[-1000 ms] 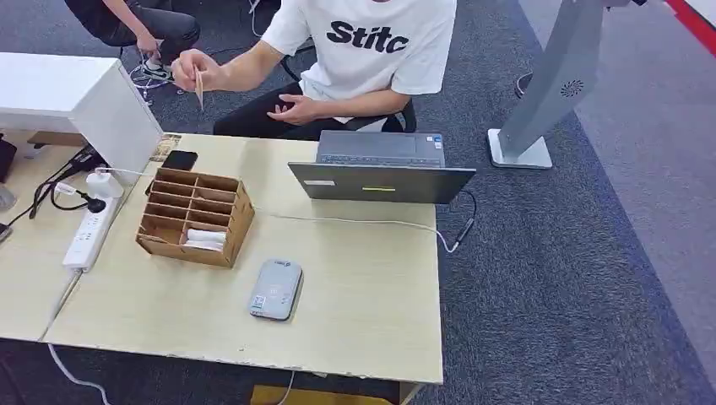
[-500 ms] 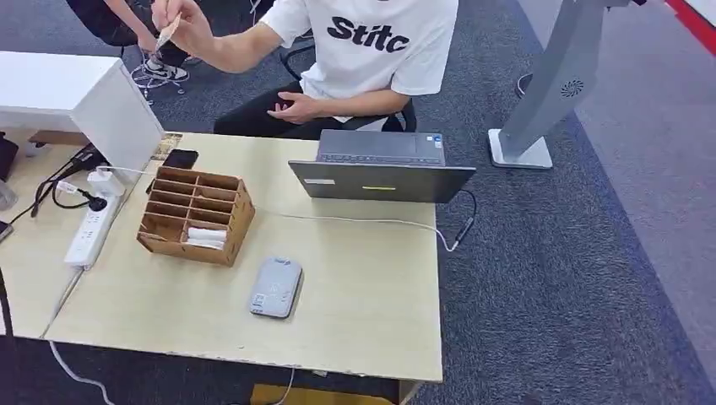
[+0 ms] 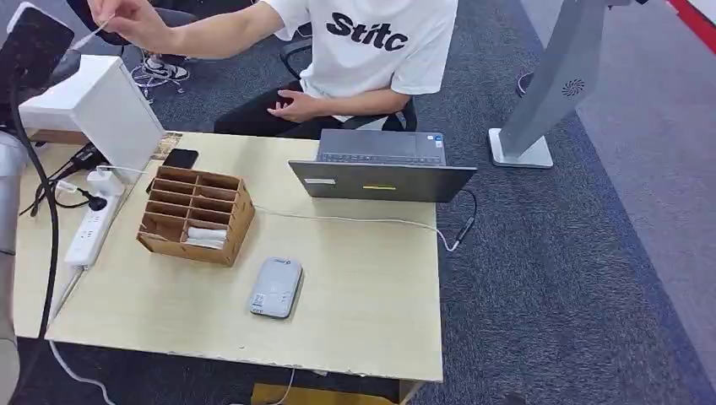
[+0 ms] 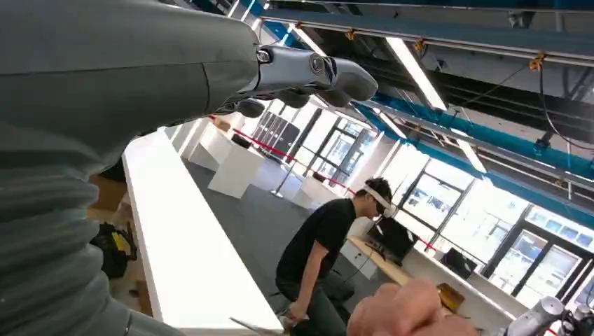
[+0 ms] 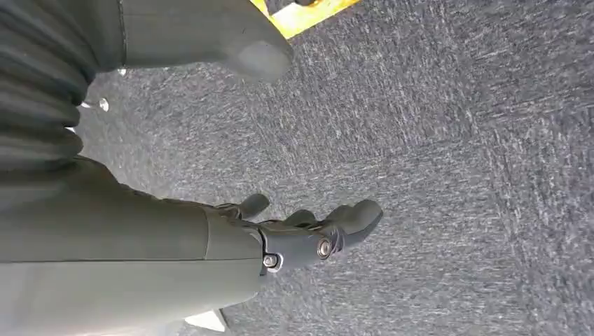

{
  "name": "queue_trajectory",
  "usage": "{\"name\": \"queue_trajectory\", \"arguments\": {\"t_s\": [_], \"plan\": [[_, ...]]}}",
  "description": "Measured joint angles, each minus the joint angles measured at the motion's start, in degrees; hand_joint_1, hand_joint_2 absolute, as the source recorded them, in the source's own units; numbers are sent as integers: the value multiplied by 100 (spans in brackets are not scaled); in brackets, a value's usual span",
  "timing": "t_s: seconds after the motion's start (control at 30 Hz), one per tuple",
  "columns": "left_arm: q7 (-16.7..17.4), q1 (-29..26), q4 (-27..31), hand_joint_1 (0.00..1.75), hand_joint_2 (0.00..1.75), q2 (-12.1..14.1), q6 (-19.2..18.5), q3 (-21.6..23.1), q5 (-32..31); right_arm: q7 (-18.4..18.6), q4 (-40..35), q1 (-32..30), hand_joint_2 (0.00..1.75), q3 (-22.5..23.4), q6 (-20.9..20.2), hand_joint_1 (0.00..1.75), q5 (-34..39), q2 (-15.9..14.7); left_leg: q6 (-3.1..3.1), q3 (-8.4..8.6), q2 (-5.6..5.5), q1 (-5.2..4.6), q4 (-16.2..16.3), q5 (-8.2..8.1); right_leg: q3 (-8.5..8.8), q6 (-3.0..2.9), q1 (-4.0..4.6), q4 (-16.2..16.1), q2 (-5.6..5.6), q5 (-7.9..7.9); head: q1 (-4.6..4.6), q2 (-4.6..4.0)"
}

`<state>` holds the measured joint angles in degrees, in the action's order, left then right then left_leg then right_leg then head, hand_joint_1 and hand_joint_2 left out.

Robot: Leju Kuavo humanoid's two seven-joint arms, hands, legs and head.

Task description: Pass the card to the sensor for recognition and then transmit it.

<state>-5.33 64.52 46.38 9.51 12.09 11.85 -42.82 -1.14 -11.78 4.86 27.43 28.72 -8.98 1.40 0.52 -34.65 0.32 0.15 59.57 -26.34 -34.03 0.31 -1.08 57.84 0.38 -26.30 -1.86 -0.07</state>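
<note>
Left wrist view: left hand (image 4: 294, 73) raised, fingers loosely apart, empty; right hand (image 5: 308, 231) likewise over carpet (image 5: 455, 140).

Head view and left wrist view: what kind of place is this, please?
Probably an open office or lab used for testing. A wooden desk carries a laptop and a power strip; grey carpet covers the floor; long white counters stand under large windows.
</note>
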Motion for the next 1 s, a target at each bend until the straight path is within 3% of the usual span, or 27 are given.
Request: {"name": "queue_trajectory", "arguments": {"t_s": [0.77, 0.8, 0.83, 1.0], "plan": [[-103, -299, -179, 2, 175, -369, -251, 273, -52, 39, 22, -5, 175, -33, -61, 0, -50, 7, 2, -2, -1, -1, 0, 2, 1, 1, -1, 0, -2, 1, 2, 0], [-103, -310, -177, 54, 175, -374, -256, 286, -52, 39, 22, -4, 175, -33, -61, 0, -52, 7, 2, -2, -2, -1, 0, 2, 1, 1, 0, 0, -2, 1, 2, 0], [-103, -318, -177, 175, 175, -378, -258, 289, -52, 39, 22, -4, 175, -33, -61, 0, -55, 7, 2, -2, -1, -1, 0, 2, 0, 1, 0, 0, -2, 1, 4, 0], [-105, -346, -173, 175, 175, -398, -299, 299, -35, 39, 24, -6, 175, -33, -59, 0, -70, 7, 1, -2, -1, 0, -1, 2, 0, 1, 0, 0, -2, 1, 4, 0]]}}
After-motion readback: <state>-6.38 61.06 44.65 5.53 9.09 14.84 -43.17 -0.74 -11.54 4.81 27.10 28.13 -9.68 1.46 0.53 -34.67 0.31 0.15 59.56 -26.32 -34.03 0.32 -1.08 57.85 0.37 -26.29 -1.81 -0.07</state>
